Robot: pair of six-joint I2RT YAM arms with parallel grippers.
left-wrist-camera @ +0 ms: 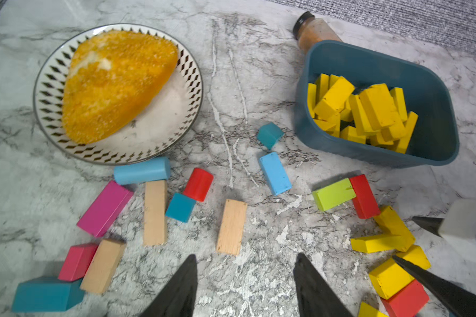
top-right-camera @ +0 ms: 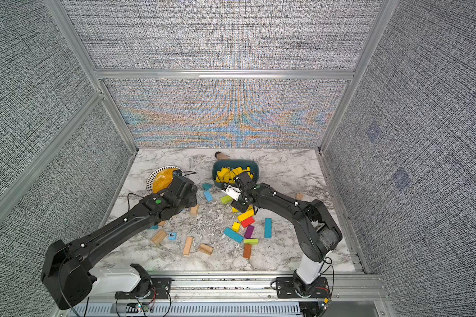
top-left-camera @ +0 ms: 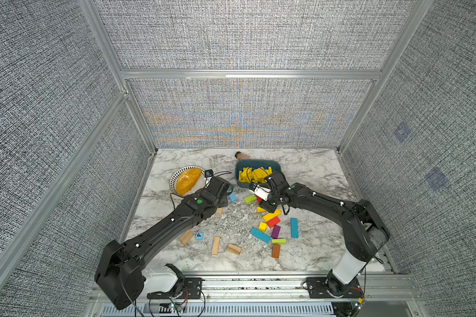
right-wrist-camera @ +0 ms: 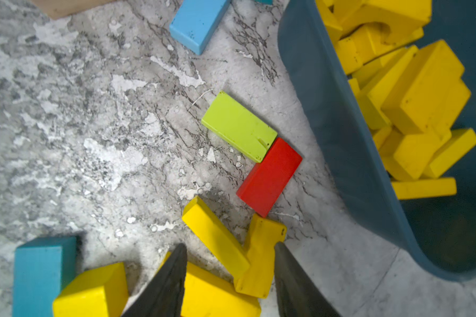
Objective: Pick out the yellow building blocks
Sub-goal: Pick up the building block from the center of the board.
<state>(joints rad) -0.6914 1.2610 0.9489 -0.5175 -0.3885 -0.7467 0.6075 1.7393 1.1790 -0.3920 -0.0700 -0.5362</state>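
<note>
The right pincer (right-wrist-camera: 230, 245) stands half open, gripping nothing, tips straddling loose yellow building blocks (right-wrist-camera: 215, 236) just beside the blue bin (right-wrist-camera: 327, 123), which holds many more. The left pincer (left-wrist-camera: 246, 256) gapes half open, empty.

Inventory, qty per type. Ref. item: blue bin (left-wrist-camera: 434, 109), qty 1.

- yellow blocks (left-wrist-camera: 335, 96): heap inside bin, 10+, exact qty not countable; 4 more on table (top-left-camera: 308, 170) just in front of bin.
- lime-green blocks (top-left-camera: 250, 198): 2, in front of bin.
- red blocks (left-wrist-camera: 364, 196): 4, incl. 1 cyl.
- blue/teal blocks (left-wrist-camera: 275, 177): 8, incl. 1 lettered cube (top-left-camera: 199, 235).
- unpainted wood blocks (top-left-camera: 215, 245): min. 7; some partly hidden.
- purple block (top-left-camera: 275, 231): 1.
- magenta block (left-wrist-camera: 105, 208): 1.
- orange-brown block (top-left-camera: 276, 250): 1.
- plate (left-wrist-camera: 160, 120): 1, beside bin, w/ 1 orange food piece (left-wrist-camera: 116, 85).
- bottle (left-wrist-camera: 313, 30): 1, lying behind bin.
- robot arms (top-left-camera: 160, 230): 2.
</note>
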